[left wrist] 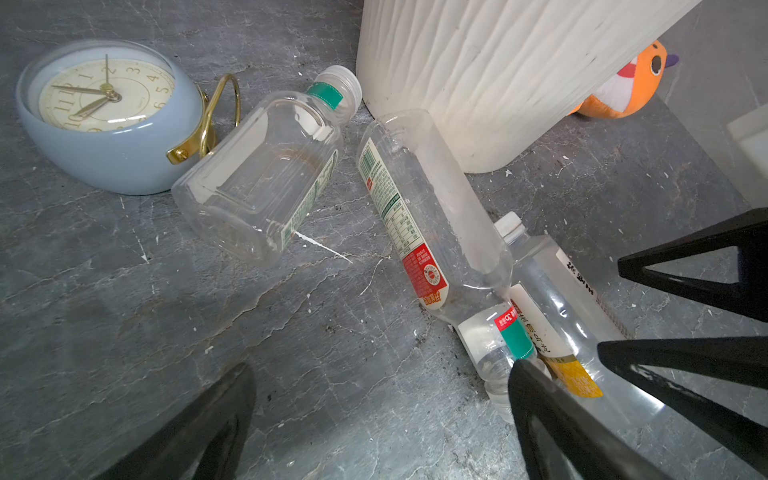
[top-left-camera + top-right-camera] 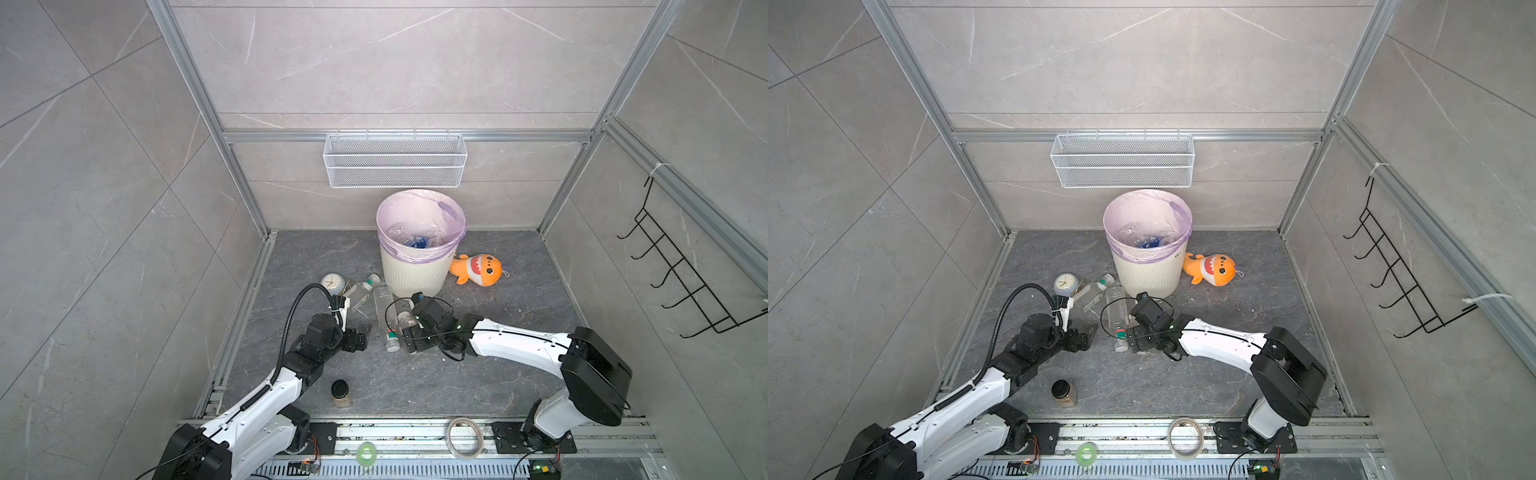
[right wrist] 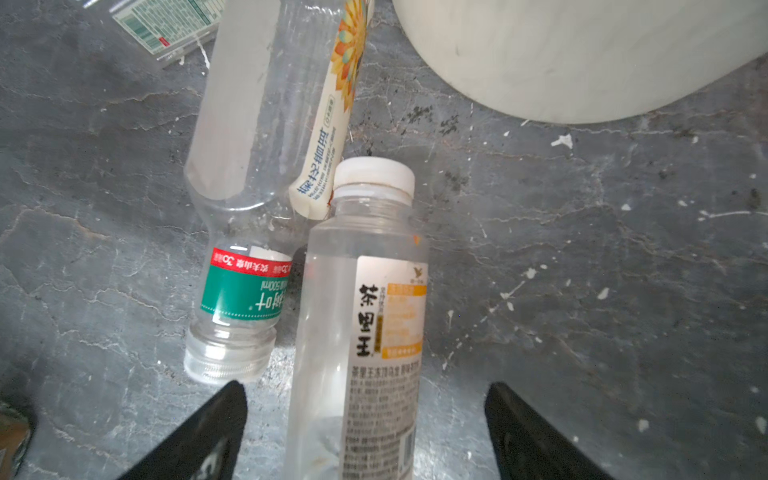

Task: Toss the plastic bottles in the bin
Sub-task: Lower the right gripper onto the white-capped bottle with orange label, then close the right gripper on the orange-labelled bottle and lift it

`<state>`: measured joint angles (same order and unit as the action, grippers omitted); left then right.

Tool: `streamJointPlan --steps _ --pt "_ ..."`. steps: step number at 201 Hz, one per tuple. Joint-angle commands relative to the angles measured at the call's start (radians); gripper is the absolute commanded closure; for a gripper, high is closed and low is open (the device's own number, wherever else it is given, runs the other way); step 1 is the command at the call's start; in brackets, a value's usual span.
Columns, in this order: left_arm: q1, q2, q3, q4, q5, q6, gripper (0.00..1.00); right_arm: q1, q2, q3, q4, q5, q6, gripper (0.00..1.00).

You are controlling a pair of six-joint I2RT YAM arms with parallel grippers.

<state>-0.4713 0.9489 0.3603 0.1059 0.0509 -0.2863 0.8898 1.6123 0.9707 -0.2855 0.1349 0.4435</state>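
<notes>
Three plastic bottles lie on the dark floor in front of the bin (image 2: pixel 409 276). A squarish clear one (image 1: pixel 266 178) rests by the clock. A long one with a green-white label (image 1: pixel 432 232) points its cap towards me. A white-capped one with a white-yellow label (image 3: pixel 361 332) lies between the fingers of my right gripper (image 3: pixel 365 387), which is open with a gap on each side. My left gripper (image 1: pixel 382 368) is open over bare floor, one finger beside the long bottle's neck. More bottles (image 2: pixel 415 241) lie inside the bin's purple-pink bag.
A pale blue clock (image 2: pixel 332 283) sits left of the bottles. An orange plush shark (image 2: pixel 478 270) lies right of the bin. A black-lidded jar (image 2: pixel 340 392) stands near the front. A wire-mesh basket (image 2: pixel 395 160) hangs on the back wall. Tape rolls (image 2: pixel 464 436) rest on the front rail.
</notes>
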Motion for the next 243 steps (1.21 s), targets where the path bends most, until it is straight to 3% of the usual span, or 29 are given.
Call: streamJointPlan --steps 1,99,150,243 --pt "0.002 0.005 0.011 0.031 -0.011 0.016 0.03 0.008 0.043 0.037 0.006 0.022 0.012 0.1" --pt "0.002 0.012 0.014 0.032 -0.013 0.015 0.03 0.012 0.154 0.072 0.009 0.028 0.008 0.26" --pt "0.002 0.015 0.014 0.033 -0.013 0.015 0.04 0.014 0.2 0.083 0.017 0.029 0.007 0.29" --pt "0.002 0.025 0.018 0.037 -0.009 0.015 0.04 0.014 0.173 0.034 0.03 0.056 0.002 0.51"
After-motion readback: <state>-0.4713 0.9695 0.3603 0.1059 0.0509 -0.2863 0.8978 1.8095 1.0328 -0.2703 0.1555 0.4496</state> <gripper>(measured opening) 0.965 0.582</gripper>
